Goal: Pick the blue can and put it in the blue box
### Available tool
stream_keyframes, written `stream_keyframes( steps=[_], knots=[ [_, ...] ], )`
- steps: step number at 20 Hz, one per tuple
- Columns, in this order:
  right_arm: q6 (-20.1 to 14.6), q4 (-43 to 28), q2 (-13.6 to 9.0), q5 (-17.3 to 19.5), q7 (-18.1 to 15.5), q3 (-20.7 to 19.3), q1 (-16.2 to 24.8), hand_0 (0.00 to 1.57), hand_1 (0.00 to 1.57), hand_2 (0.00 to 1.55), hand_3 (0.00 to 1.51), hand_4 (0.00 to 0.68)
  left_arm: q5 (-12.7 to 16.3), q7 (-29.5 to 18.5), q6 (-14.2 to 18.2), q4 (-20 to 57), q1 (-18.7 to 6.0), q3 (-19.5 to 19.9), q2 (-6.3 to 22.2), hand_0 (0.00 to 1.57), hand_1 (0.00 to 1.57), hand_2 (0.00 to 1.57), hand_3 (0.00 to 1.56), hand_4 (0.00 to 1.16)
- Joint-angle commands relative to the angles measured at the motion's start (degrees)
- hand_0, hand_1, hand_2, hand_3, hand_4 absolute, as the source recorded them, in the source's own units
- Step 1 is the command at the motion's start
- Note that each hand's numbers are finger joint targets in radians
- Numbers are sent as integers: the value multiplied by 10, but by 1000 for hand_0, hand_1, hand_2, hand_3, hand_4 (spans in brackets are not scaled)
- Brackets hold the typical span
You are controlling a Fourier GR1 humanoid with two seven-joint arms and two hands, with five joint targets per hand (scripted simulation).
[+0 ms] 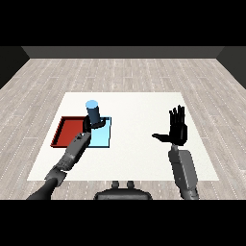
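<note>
The blue can (92,111) is seen upright, held by the left hand (92,125), whose fingers are curled round its lower part. The can is positioned over the far left part of the light blue tray (103,137), close to the edge shared with the red tray (66,130); whether its base touches the tray floor cannot be told. The two trays lie side by side, touching, on the left half of the white table (139,110), the red one to the left. The left forearm (72,153) is extended from the near left corner across the near edge of the trays. The right hand (177,129) is raised over the right side of the table, well apart from the trays, fingers straight and spread, thumb out to the left, nothing held.
</note>
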Motion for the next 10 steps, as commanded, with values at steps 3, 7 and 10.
stream_keyframes(
  steps=[3,7,10],
  knots=[
    [7,53,-2,7,-11,-12,-23,0,0,0,0,0,-15,42,-20,174,-72,27,5,1571,1571,1571,1485,1055],
    [2,75,13,2,-6,-12,-36,0,0,0,0,0,-32,69,5,252,-93,26,-29,1571,1571,1531,1392,992],
    [20,73,-8,-8,-4,-28,-29,0,0,0,0,0,-49,73,7,303,-75,15,-21,1510,1510,1396,1182,900]
  ],
)
